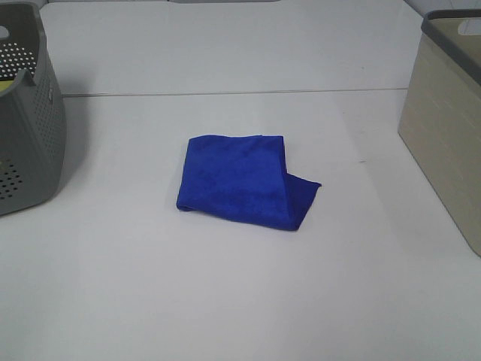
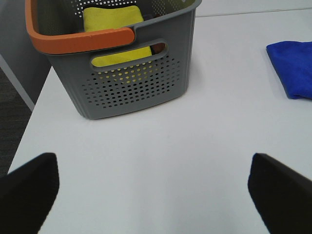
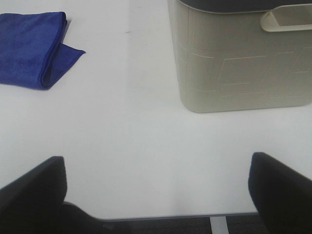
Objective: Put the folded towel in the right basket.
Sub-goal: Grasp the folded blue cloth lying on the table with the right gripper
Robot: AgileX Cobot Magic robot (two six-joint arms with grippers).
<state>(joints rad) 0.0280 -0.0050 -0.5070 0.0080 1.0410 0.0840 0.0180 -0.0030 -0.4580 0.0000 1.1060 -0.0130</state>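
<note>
Folded towel (image 1: 239,179) on table (image 1: 225,301), beyond my left pincer (image 2: 152,165) and right pincer (image 3: 156,163), both wide open and empty; tan basket (image 3: 234,58) awaits; nothing done.

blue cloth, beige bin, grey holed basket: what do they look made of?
Royal-blue folded towel: soft fuzzy fabric, likely microfibre; matte nap, limp rounded fold.
Beige solid-sided bin: looks like rigid moulded plastic; matte, faint embossed lines.
Grey perforated basket: moulded plastic; regular rows of holes. Its orange handle is probably plastic too.
</note>
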